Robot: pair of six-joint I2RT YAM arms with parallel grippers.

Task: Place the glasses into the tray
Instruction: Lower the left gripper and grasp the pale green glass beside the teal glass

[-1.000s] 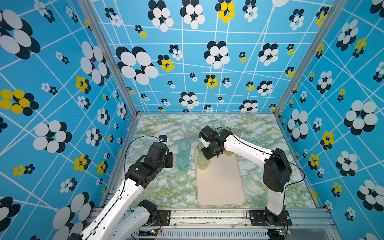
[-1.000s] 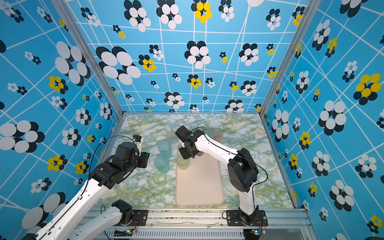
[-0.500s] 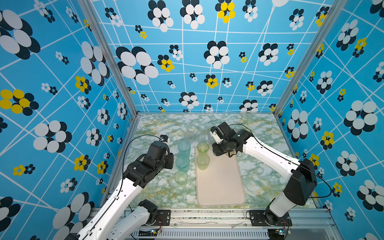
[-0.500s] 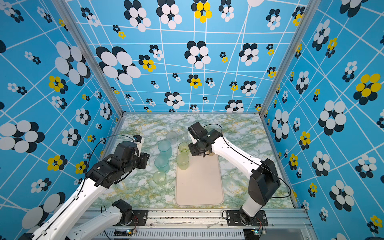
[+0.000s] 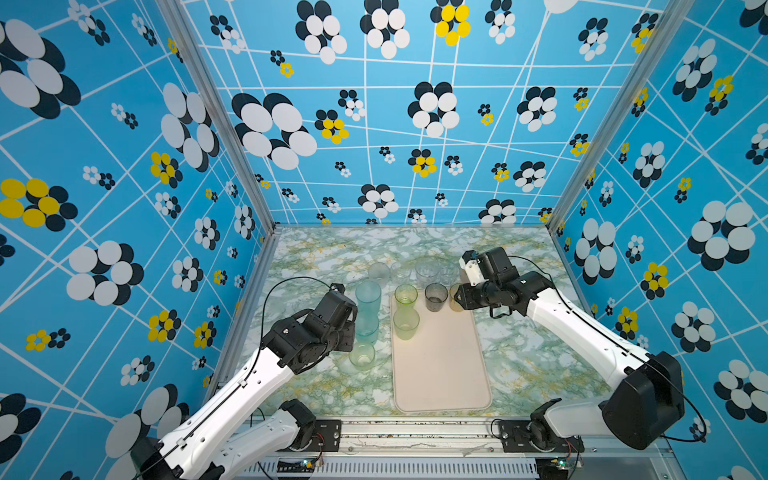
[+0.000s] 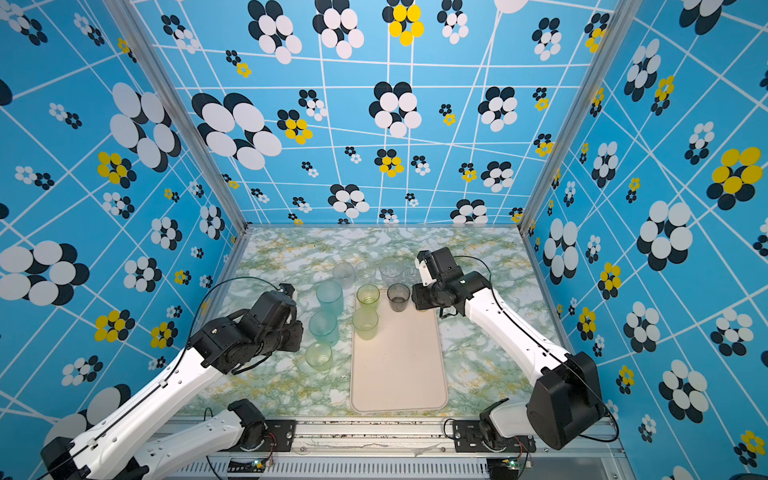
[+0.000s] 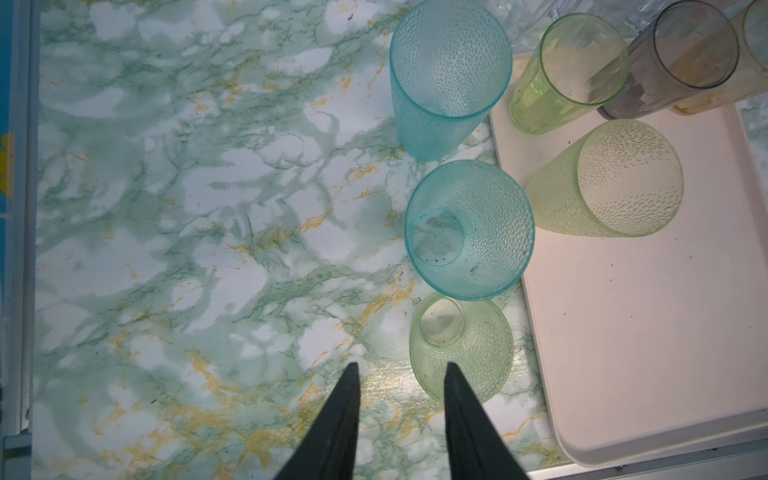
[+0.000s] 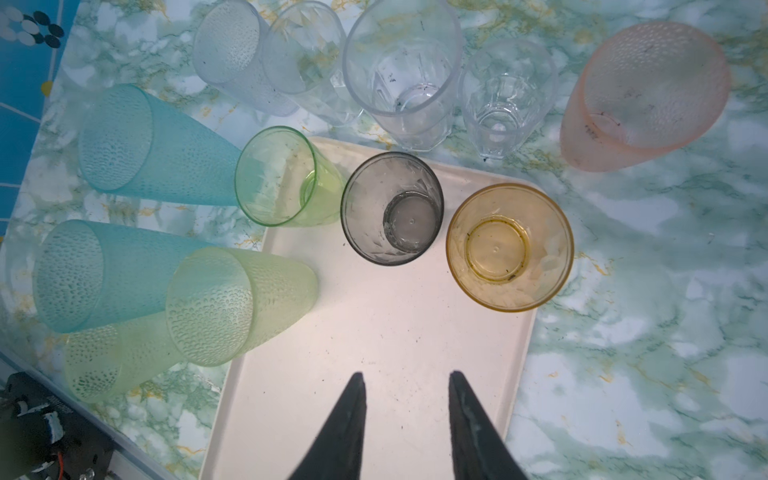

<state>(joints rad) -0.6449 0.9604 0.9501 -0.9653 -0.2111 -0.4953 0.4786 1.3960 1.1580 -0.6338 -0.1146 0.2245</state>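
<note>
Over the tray (image 8: 374,332), right end effector (image 8: 405,376) downward, jaws apart, empty.

Pale pinkish-cream rectangular tray (image 5: 440,370), low rim, lying flat. Upright across its far end: smooth light-green glass (image 8: 286,178), smoky grey faceted glass (image 8: 392,208), amber glass (image 8: 509,247). Dimpled yellow-green tumbler (image 8: 232,303) on the tray just nearer. Off the tray, lined along its left edge: two teal dimpled tumblers (image 5: 368,297), pale green tumbler (image 5: 362,355). Beyond the far edge: four clear glasses (image 8: 403,70), pink dimpled tumbler (image 8: 644,95).
</note>
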